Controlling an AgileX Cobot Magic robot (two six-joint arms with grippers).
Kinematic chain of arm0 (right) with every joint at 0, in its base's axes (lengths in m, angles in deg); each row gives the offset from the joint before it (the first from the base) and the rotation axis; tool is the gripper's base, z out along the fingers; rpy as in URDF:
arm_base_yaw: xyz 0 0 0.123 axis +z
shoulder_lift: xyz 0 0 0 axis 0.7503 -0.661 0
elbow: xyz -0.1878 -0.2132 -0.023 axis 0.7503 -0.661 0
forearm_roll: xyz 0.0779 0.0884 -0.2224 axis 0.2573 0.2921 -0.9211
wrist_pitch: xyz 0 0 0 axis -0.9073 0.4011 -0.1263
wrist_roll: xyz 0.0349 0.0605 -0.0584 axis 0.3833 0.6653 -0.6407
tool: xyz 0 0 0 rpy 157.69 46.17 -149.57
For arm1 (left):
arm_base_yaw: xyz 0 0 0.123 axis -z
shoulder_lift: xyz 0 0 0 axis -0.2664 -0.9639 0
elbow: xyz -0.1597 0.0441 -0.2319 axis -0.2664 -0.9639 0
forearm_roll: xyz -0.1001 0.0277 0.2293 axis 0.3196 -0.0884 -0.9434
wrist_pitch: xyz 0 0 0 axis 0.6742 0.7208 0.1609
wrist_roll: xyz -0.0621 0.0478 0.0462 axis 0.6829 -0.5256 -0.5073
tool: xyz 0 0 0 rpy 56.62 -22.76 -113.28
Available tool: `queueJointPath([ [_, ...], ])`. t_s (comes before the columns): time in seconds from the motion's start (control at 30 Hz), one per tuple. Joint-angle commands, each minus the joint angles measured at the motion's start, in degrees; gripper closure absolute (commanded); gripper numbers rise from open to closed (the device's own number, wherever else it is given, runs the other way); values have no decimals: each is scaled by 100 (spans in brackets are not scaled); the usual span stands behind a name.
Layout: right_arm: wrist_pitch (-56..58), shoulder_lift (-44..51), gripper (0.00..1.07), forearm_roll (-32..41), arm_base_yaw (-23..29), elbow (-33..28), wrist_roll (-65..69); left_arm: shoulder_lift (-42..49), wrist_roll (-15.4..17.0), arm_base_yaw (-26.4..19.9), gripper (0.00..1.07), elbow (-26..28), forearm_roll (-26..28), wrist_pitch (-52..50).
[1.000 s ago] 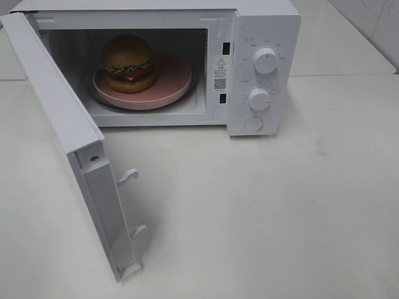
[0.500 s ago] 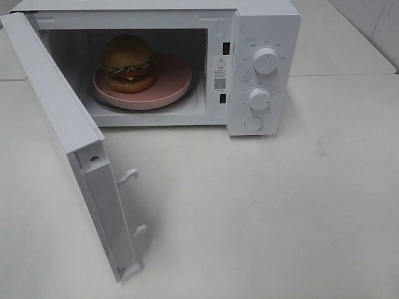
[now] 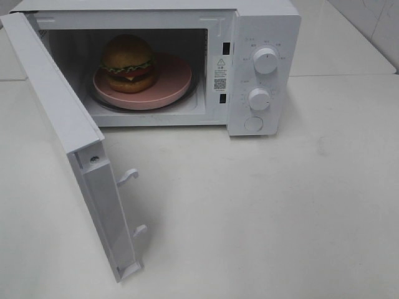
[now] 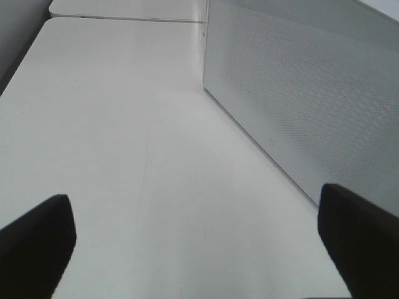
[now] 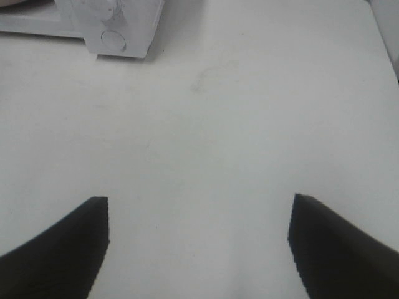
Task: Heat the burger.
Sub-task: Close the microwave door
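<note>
The burger (image 3: 128, 63) stands upright on the left half of a pink plate (image 3: 171, 78) inside the white microwave (image 3: 265, 25), whose door (image 3: 59, 118) hangs wide open toward the front left. Neither arm shows in the exterior high view. My left gripper (image 4: 196, 240) is open and empty over the white tabletop, beside the perforated outer face of the door (image 4: 312, 99). Also open and empty, my right gripper (image 5: 198, 246) hovers above bare table, with the microwave's lower right corner and round button (image 5: 113, 41) some way ahead.
Two knobs (image 3: 266, 61) (image 3: 259, 99) and a round button (image 3: 253, 123) sit on the microwave's control panel. The open door's latch hooks (image 3: 129, 176) stick out over the table. A seam between tabletops (image 3: 343, 76) runs behind the microwave's right side.
</note>
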Motion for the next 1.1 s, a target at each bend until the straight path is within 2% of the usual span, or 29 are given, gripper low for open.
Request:
queueJointPath([
  [0.03, -23, 521, 31, 241, -212, -11, -327, 92, 0, -17, 9, 0, 6, -74],
  [0.13, -23, 733, 31, 275, -212, -11, -327, 92, 0, -17, 9, 0, 6, -74],
  [1.1, -23, 722, 31, 286, -206, -11, -304, 92, 0, -17, 9, 0, 11, -74],
])
